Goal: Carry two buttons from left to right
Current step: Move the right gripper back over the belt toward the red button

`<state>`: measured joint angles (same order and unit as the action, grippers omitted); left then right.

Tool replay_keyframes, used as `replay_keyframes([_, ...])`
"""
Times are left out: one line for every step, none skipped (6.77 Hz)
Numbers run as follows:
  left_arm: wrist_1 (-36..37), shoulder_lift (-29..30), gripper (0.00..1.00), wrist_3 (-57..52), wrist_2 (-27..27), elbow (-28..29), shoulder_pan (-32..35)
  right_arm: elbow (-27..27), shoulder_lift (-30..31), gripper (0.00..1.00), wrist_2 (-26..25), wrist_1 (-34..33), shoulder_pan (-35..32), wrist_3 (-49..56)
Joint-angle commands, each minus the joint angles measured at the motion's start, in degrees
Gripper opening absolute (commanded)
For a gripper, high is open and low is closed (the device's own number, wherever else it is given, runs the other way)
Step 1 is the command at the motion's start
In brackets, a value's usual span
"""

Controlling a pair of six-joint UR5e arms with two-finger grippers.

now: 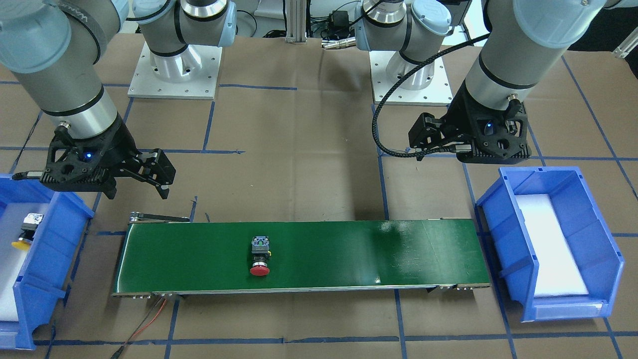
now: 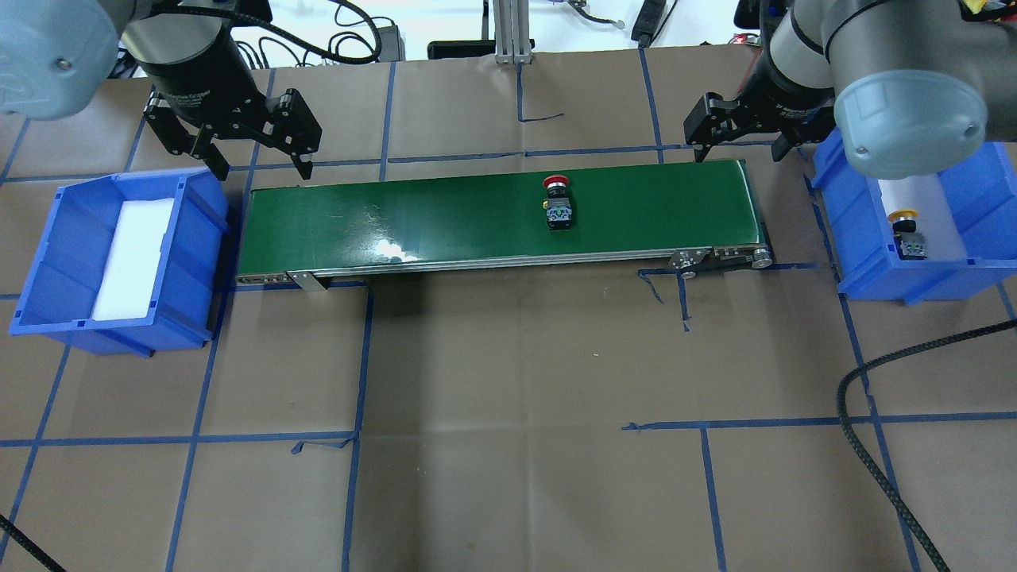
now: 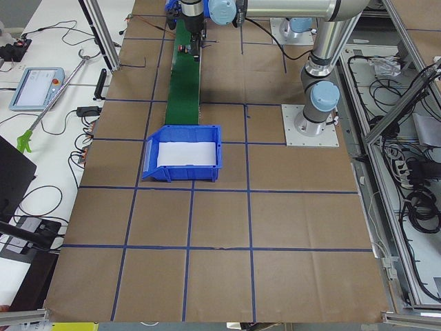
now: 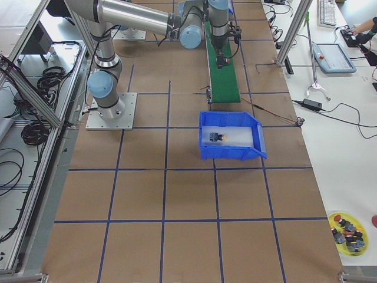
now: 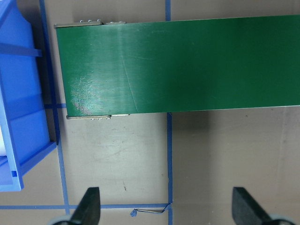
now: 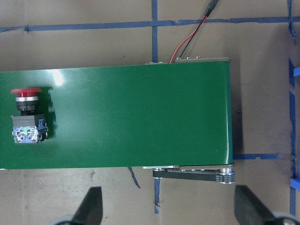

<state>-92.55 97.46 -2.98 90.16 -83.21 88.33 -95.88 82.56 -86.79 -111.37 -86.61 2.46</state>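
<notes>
The red-capped button (image 2: 558, 203) lies on its side on the green conveyor belt (image 2: 413, 218), right of the middle; it also shows in the front view (image 1: 259, 255) and in the right wrist view (image 6: 28, 115). The yellow-capped button (image 2: 907, 235) lies on white foam in the blue bin on my right (image 2: 977, 270). My right gripper (image 2: 739, 143) is open and empty, hovering behind the belt's right end. My left gripper (image 2: 258, 155) is open and empty, hovering behind the belt's left end; the left wrist view shows its fingers (image 5: 89, 206) wide apart above the bare table beside the belt.
A blue bin (image 2: 48, 262) with only white foam in it stands left of the belt. A red and black wire (image 1: 149, 319) runs from the belt's end. A yellow dish of several spare buttons (image 4: 347, 230) sits at the table's far corner.
</notes>
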Motion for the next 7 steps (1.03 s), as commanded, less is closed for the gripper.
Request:
replay_keyframes([0.0,-0.07,1.0,1.31,-3.58,-0.11,0.0,-0.09,-1.43,1.0,0.65,0.02,-0.05,0.0])
replay_keyframes([0.0,-0.07,1.0,1.14,-3.33,-0.19,0.0,-0.01,-2.31,1.0,0.74,-0.42,-0.05,0.0])
replay_keyframes([0.0,-0.07,1.0,1.14,-3.15,-0.11,0.0,0.08,-2.93,1.0,0.74,-0.77,-0.05,0.26])
replay_keyframes([0.09,-0.07,1.0,0.96,-3.06,-0.19,-0.09,0.08,-3.8,1.0,0.74,-0.86,-0.05,0.26])
replay_keyframes([0.09,-0.16,1.0,0.96,-2.97,-0.19,-0.09,0.17,-4.51,1.0,1.18,-0.95,-0.05,0.17])
replay_keyframes([0.18,-0.07,1.0,0.88,-2.88,-0.19,-0.09,0.34,-5.73,0.99,2.57,-1.82,-0.05,0.17])
replay_keyframes([0.18,-0.07,1.0,0.7,-1.75,-0.19,-0.09,1.82,-7.05,1.0,3.11,-2.26,-0.39,0.0])
